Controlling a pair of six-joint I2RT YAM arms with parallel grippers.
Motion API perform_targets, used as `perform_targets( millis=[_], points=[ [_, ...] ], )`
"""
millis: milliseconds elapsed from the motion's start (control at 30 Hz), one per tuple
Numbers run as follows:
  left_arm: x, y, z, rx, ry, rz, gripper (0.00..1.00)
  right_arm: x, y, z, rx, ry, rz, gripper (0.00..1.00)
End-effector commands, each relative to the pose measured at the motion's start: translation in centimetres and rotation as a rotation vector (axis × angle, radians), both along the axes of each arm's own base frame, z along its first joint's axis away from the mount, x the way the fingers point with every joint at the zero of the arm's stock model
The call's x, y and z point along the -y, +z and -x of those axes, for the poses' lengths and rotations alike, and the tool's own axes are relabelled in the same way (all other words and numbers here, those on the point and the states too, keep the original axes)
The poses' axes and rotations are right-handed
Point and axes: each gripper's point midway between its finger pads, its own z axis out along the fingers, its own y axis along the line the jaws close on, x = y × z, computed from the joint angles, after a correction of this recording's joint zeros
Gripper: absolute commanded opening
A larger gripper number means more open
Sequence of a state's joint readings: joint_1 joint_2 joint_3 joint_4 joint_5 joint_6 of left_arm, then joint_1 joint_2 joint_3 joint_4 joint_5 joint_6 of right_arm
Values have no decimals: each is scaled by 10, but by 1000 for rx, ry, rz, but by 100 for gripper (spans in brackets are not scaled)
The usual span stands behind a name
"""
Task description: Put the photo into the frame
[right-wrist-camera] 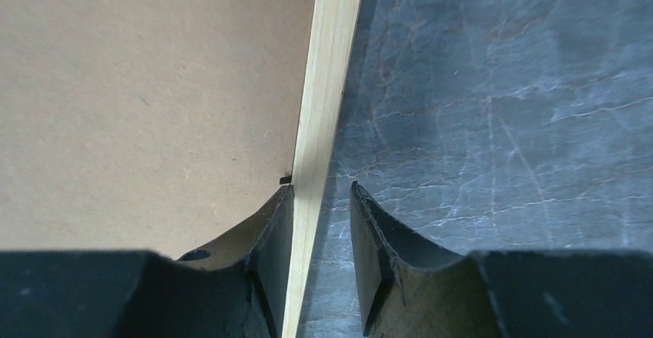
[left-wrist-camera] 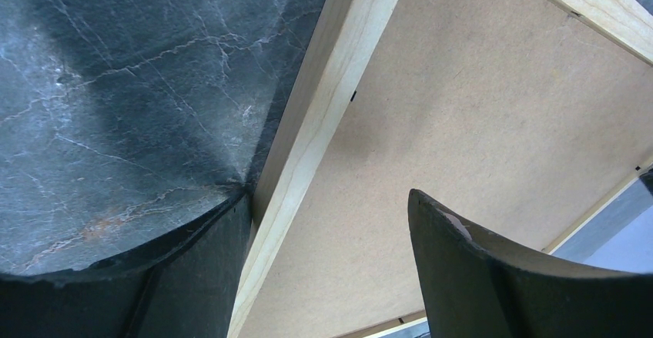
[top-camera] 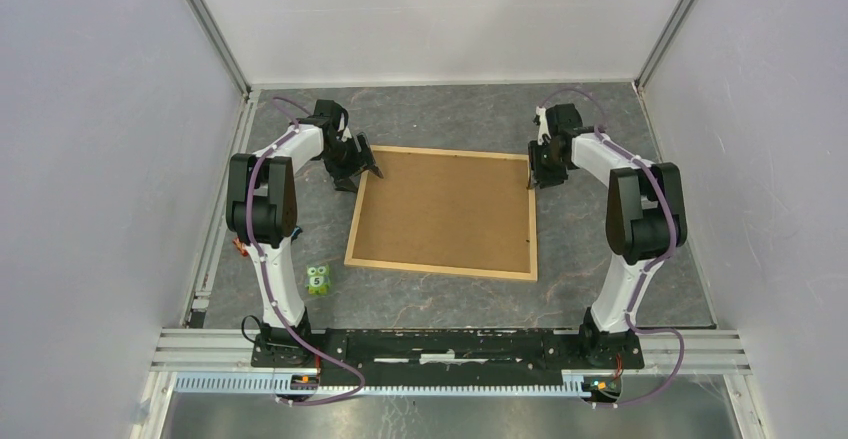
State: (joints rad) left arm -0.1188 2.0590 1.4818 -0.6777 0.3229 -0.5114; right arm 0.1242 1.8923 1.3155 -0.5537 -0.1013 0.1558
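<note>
Dark marbled table (top-camera: 440, 119) takes up the whole floor of the cell. The frame (top-camera: 440, 270) lies flat at centre, light wood strips all round. A brown backing board (top-camera: 445, 209) fills the frame's opening edge to edge.

The photo isn't visible in any view. It may be under the board or somewhere else, can't tell.

Left gripper (top-camera: 358, 176) is at approx 10 o'clock of the frame, at the far-left corner. It's spread wide and astride the left strip, w/ one finger on the table side and the other over the board, gripping nothing. Right gripper (top-camera: 546, 179) is at approx 2 o'clock, far-right corner. Its gap is much narrower; the inner finger is against the right strip, the outer one just beside it on the table side, so not clamped.

A small green marker w/ a "5" (top-camera: 319, 279) sits at approx 8 o'clock, near the left arm's base and apart from the frame.

Risks, as I judge them:
- Both grips are on the far edge only, so a lift would tip the frame and the board could slide or drop out
- Uneven closing or lifting btwn the arms would rack the thin strips
- The right outer finger closing first would shove the frame sideways
- The left, being so wide, could catch the board edge instead of the strip
</note>
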Motion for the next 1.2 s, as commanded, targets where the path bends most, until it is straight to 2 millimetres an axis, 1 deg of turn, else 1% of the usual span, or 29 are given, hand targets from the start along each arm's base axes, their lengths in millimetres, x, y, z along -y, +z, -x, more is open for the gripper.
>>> perform_targets(
  millis=[0, 133, 400, 500, 600, 700, 767, 867, 967, 1000, 1033, 1067, 1100, 1133, 1167],
  points=[
    [7, -18, 8, -49, -8, 13, 81, -1, -12, 5, -17, 3, 3, 38],
    [6, -19, 7, -49, -7, 11, 81, 1, -23, 9, -40, 2, 17, 36],
    [6, -19, 8, -50, -7, 11, 81, 9, -34, 4, -48, -19, 58, 34],
    [7, -19, 8, -50, -8, 12, 81, 12, -41, 5, -65, -27, 73, 34],
    [6, -19, 8, -50, -7, 12, 81, 16, -51, 11, -92, -37, 98, 34],
    [7, -20, 8, -52, -9, 12, 81, 26, -64, 14, -137, -50, 160, 33],
    [7, -20, 8, -53, -9, 12, 81, 31, -75, 16, -174, -45, 195, 36],
    [7, -21, 8, -55, -10, 11, 81, 31, -90, 19, -233, -7, 249, 39],
    [5, -26, 8, -64, -10, 2, 81, 23, -103, 28, -291, 43, 311, 48],
    [6, -27, 8, -66, -12, 3, 81, 17, -104, 29, -290, 59, 294, 52],
    [7, -27, 9, -68, -14, 8, 81, 4, -104, 28, -277, 78, 237, 57],
    [7, -26, 9, -65, -18, 10, 81, -9, -101, 27, -261, 94, 162, 61],
    [7, -25, 8, -57, -23, 5, 82, -22, -93, 24, -242, 111, 85, 63],
    [6, -22, 8, -48, -28, -9, 82, -29, -80, 18, -211, 115, 34, 67],
    [5, -16, 7, -33, -34, -27, 84, -32, -67, 12, -172, 111, 14, 71]
  ],
)
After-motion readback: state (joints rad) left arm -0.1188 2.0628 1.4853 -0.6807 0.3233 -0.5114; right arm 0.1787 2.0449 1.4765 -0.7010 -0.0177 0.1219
